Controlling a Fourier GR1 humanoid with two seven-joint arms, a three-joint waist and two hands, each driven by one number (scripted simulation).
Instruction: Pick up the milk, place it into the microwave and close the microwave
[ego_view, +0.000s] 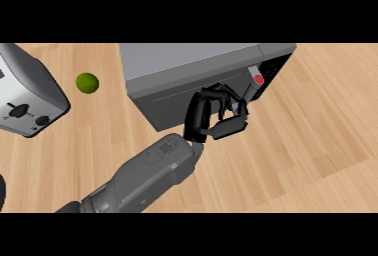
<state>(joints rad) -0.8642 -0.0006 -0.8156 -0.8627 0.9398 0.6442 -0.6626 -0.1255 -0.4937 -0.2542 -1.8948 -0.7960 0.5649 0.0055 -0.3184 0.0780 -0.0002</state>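
From my seat I have one arm on screen: the grey forearm (148, 175) comes up from the lower left and ends at the left hand (218, 114), which is up against the front of the microwave (192, 60). The fingers (201, 107) are bent over in a hook, knuckles towards the door (166, 102), with the tips near the door's right end, just beside the control strip and its red button (258, 79). The thumb (232, 125) is folded in below them. I see nothing inside the curl, so I read the hand as closed on itself and touching the door rather than holding anything.

I cannot find the milk anywhere on screen. It isn't in the hand, and the view doesn't tell me whether it's inside the microwave. The door looks flat against the front, though from this steep angle I can't be sure it is fully latched.

On the wooden counter (310, 140), a toaster (26, 92) is at the left edge, with a small green fruit (87, 82) between it and the microwave, touching neither.
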